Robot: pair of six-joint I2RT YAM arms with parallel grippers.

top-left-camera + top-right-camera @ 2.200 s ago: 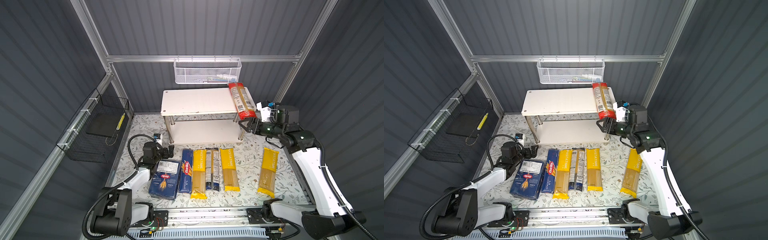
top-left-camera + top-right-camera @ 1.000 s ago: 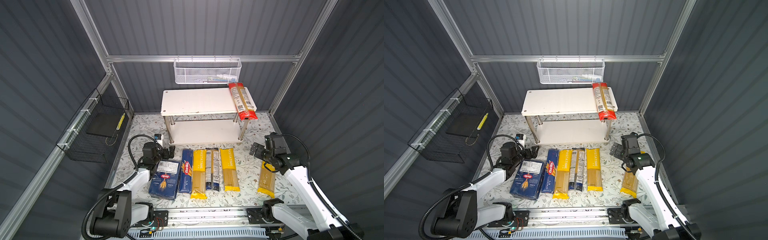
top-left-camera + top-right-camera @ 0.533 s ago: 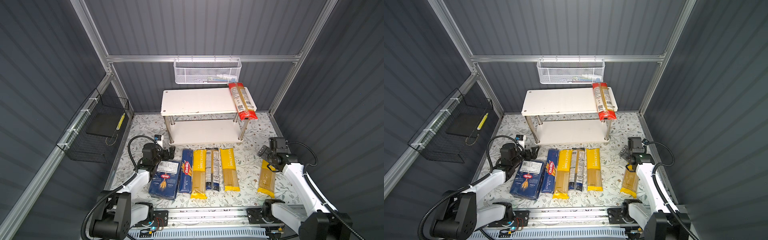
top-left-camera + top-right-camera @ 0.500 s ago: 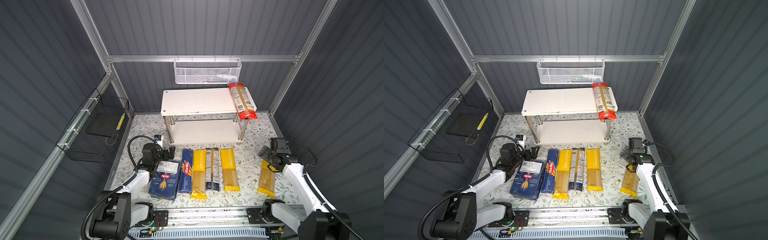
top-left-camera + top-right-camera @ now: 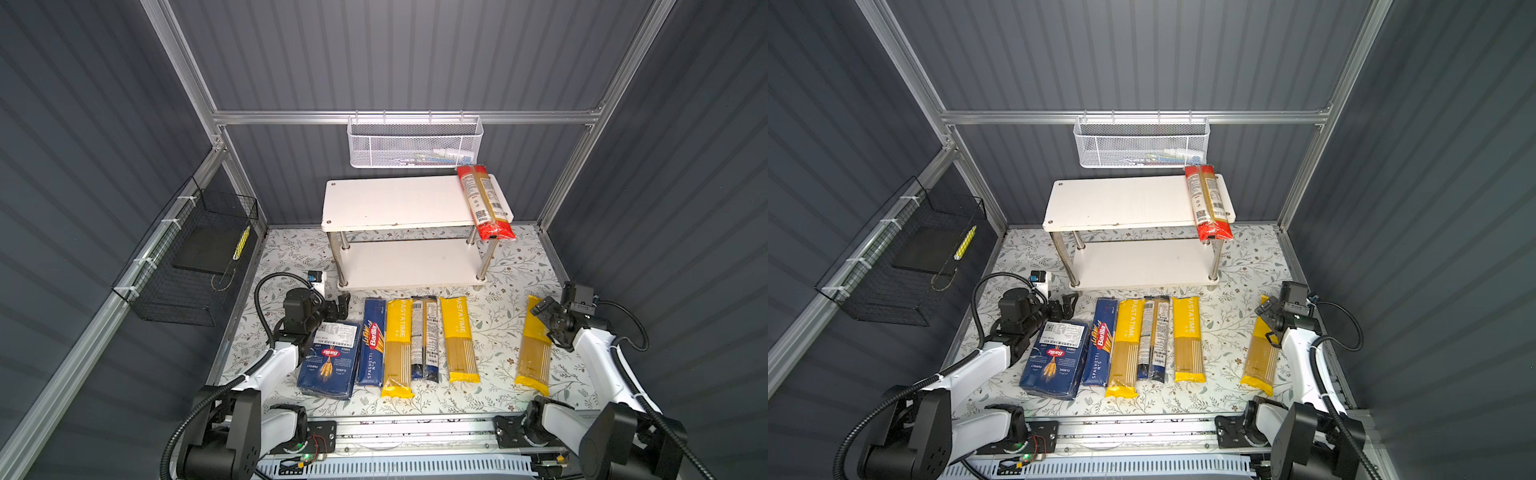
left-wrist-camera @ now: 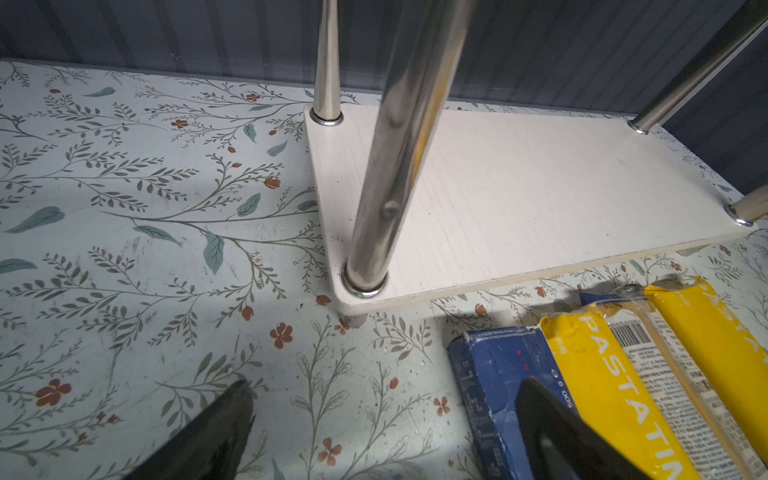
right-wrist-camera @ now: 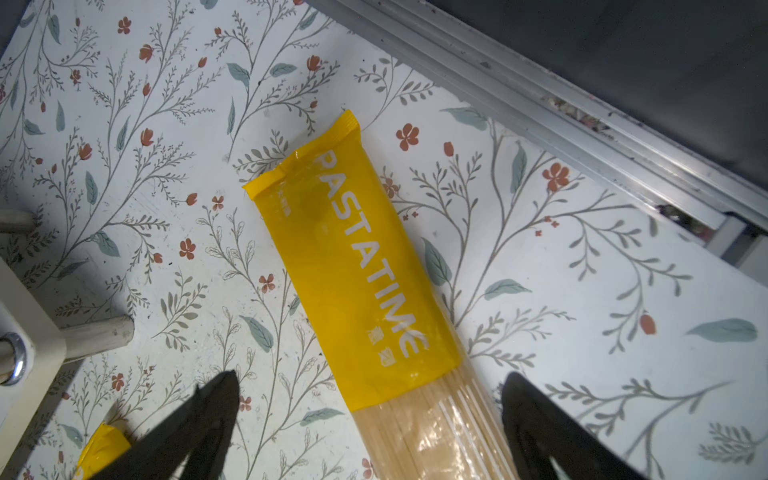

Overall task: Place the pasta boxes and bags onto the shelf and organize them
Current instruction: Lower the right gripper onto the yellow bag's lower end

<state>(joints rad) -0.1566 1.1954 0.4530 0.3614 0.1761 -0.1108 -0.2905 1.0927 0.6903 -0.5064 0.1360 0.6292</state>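
Note:
The shelf [image 5: 395, 199] stands at the back, with the red-ended bag [image 5: 484, 203] lying across its top board's right end and overhanging the front. On the floor lie the wide pasta box [image 5: 332, 357], the narrow box [image 5: 373, 340], two yellow bags [image 5: 398, 345] [image 5: 459, 336] and the navy-ended bag [image 5: 424, 336] between them. A third yellow bag [image 7: 353, 257] lies apart on the right. My right gripper [image 7: 370, 376] hangs open over it, one finger on each side. My left gripper [image 6: 384, 384] is open above the floor by the narrow box's [image 6: 494, 365] far end.
A white mesh basket [image 5: 415, 143] hangs on the back rail above the shelf. A black wire basket [image 5: 187, 266] hangs on the left wall. The shelf's lower board [image 6: 519, 195] is bare between its chrome posts [image 6: 395, 145]. An aluminium frame rail [image 7: 561, 112] runs close beside the right gripper.
My right arm has come away from the shelf's right end, down and back to the lone yellow bag at the right. The red-ended bag stays on the shelf. The left arm has not moved.

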